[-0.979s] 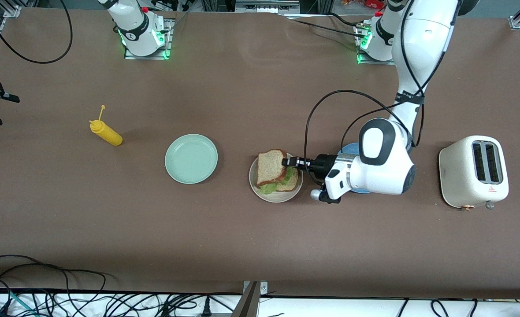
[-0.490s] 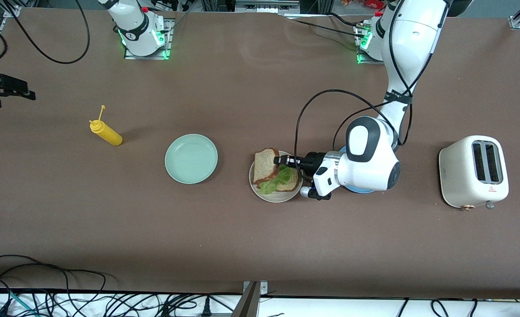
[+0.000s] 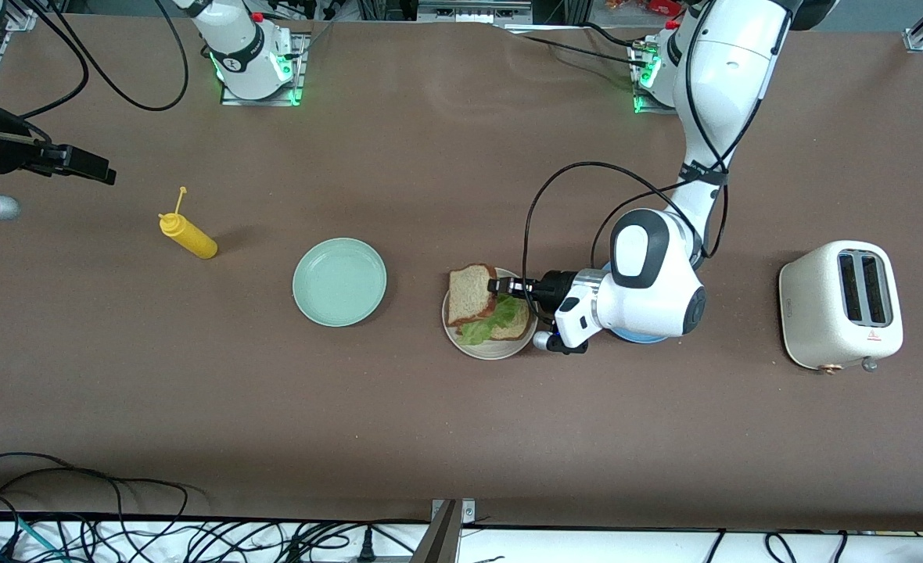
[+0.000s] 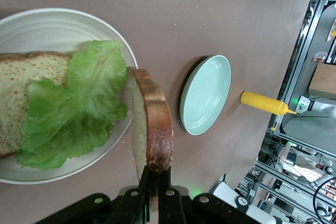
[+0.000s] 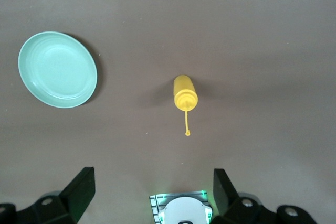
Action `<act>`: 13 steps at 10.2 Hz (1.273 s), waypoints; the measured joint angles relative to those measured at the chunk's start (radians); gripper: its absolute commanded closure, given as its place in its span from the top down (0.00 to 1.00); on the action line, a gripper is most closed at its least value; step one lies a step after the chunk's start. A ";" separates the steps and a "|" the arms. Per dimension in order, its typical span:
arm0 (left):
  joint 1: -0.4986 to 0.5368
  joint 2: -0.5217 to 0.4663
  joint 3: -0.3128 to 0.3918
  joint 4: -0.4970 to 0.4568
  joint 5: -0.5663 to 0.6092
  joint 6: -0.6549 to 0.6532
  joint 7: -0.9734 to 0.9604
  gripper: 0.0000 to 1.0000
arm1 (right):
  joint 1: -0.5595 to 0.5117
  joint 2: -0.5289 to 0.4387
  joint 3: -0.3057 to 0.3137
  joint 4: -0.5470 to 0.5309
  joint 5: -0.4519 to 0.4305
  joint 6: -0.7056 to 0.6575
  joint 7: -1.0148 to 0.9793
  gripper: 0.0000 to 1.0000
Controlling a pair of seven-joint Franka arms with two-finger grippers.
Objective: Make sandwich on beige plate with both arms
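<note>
your landmark is the beige plate; on it lie a bottom slice and a ruffled lettuce leaf, and the top slice hangs tilted over the edge of the plate toward the right arm's end, not yet laid flat; the left gripper is clenched on that slice, pinching it by the dark crust at one edge, over the plate's rim toward the left arm's end; the right gripper is released, fingers spread wide, well away from the plate over bare table toward the right arm's end, above the yellow squeeze bottle; that arm is reaching further in over the table.

judge the bread as light, soft and easily crushed; the crust is the firmest place to take hold, and a pinch there looks sound; the crumb would likely tear or dent under a hard squeeze; the lettuce is limp and slippery, so it could slide if the slice drags across it; lower the slice rather than push it.

the mint-green plate sits beside the beige plate toward the right arm's end; the blue plate is just beside it toward the left arm's end, mostly hidden under the left arm; the toaster stands past that.
</note>
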 measured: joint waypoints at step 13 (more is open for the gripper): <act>0.077 0.066 0.017 -0.014 0.030 0.042 0.160 0.91 | 0.127 -0.003 -0.183 0.000 -0.009 0.107 -0.037 1.00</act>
